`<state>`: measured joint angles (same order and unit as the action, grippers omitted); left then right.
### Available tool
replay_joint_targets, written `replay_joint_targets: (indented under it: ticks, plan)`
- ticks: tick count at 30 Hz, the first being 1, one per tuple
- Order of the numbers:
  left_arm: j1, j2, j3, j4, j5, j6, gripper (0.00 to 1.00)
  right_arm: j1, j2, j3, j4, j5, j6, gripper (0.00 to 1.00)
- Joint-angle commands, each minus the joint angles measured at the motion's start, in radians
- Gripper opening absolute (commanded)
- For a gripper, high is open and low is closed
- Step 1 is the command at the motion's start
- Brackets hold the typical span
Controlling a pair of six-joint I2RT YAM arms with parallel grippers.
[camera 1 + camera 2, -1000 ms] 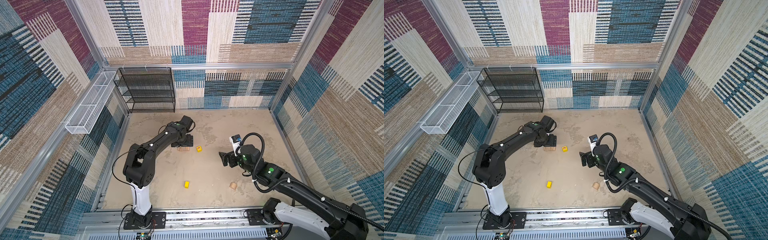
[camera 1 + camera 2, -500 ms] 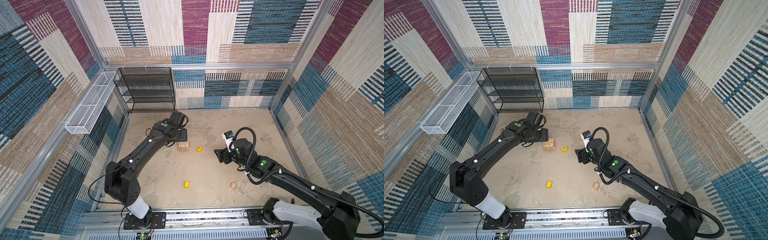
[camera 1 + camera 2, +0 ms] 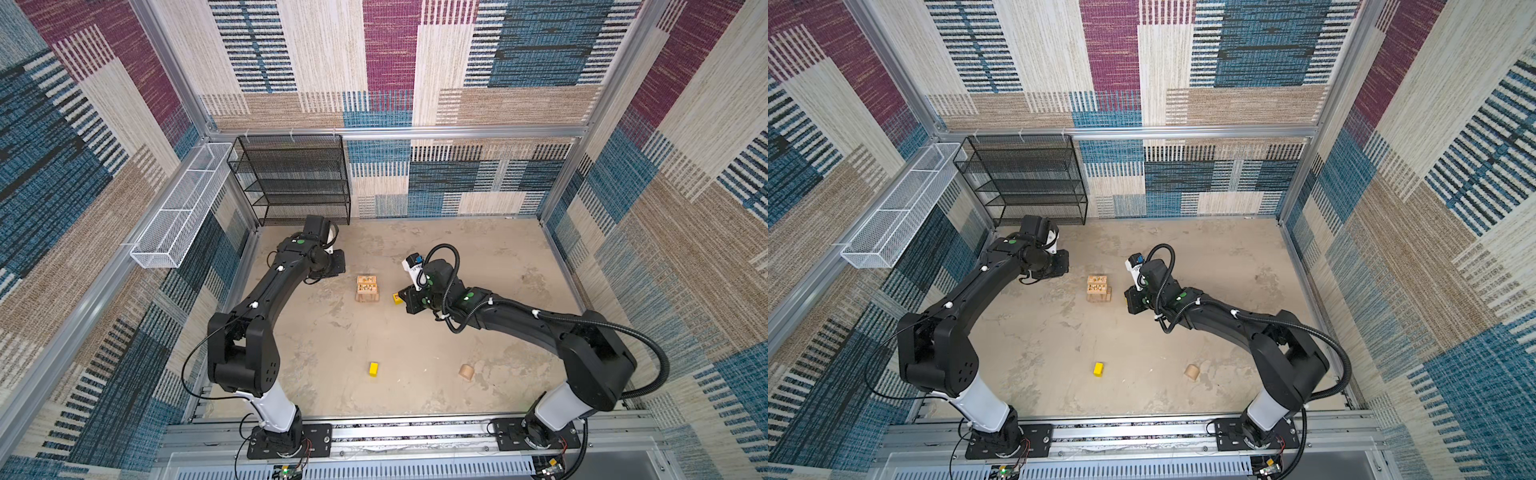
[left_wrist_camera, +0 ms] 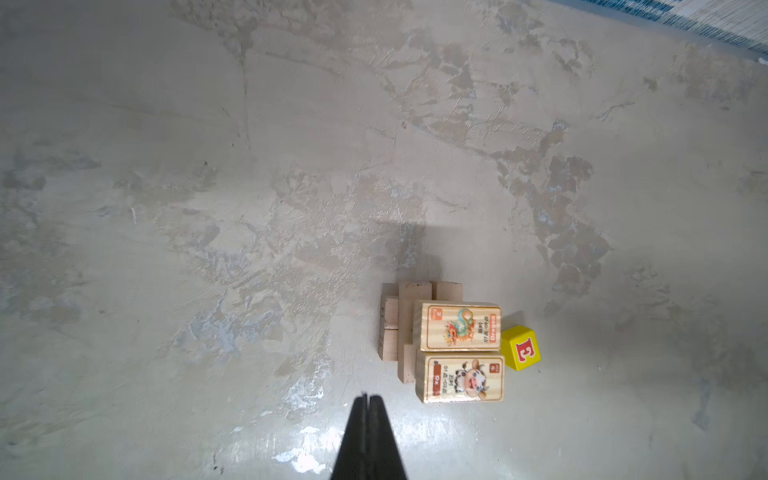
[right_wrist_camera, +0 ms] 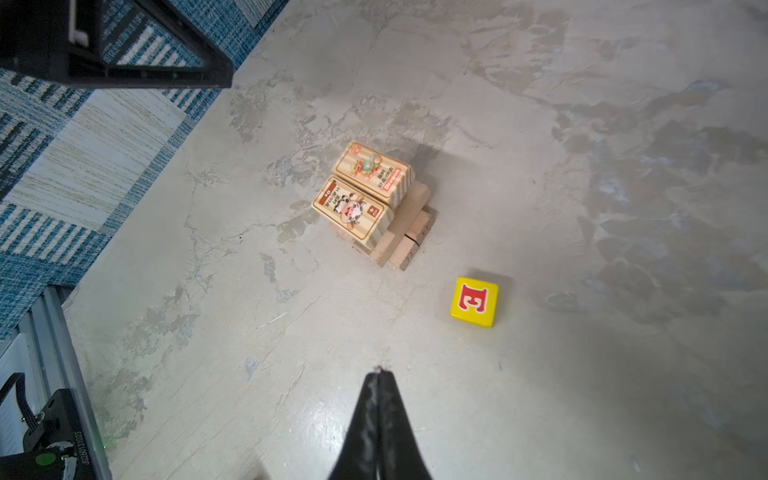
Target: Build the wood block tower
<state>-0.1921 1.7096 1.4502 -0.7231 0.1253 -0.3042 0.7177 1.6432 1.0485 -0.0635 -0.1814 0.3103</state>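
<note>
Tower point(image 3: 368, 286) clear now, L fingers point(image 4: 356, 444), R fingers point(image 5: 362, 440) closed

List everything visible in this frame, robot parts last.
tower: one, tan blocks with two picture-printed blocks on top, mid-floor.
lettered block: one, yellow with red E, right of tower, apart from it.
plain block: one, yellow, front middle.
rounded piece: one, tan, front right.
wire shelf: one, black, back left.
wire basket: one, white, left wall.
left end effector: one, black, shut, empty, left of tower.
right end effector: one, black, shut, empty, near lettered block.
</note>
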Motion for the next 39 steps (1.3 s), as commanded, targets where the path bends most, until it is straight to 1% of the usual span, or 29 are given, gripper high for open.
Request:
replay_joint_targets:
  ticks: [1,8,18,28,39]
  plan:
    - [0.018,0.025,-0.019,0.042,0.106,0.01,0.0,-0.002,0.065,0.04,0.081,-0.069,0.046,0.0]
    - [0.046,0.077,-0.045,0.077,0.177,-0.018,0.0,-0.012,0.197,0.12,0.095,-0.136,0.083,0.0]
    - [0.063,0.123,-0.042,0.077,0.218,-0.037,0.0,-0.026,0.294,0.186,0.093,-0.186,0.097,0.0]
    - [0.075,0.153,-0.037,0.078,0.246,-0.049,0.0,-0.041,0.356,0.244,0.077,-0.221,0.095,0.0]
    - [0.082,0.166,-0.031,0.079,0.267,-0.058,0.0,-0.049,0.386,0.283,0.053,-0.238,0.084,0.0]
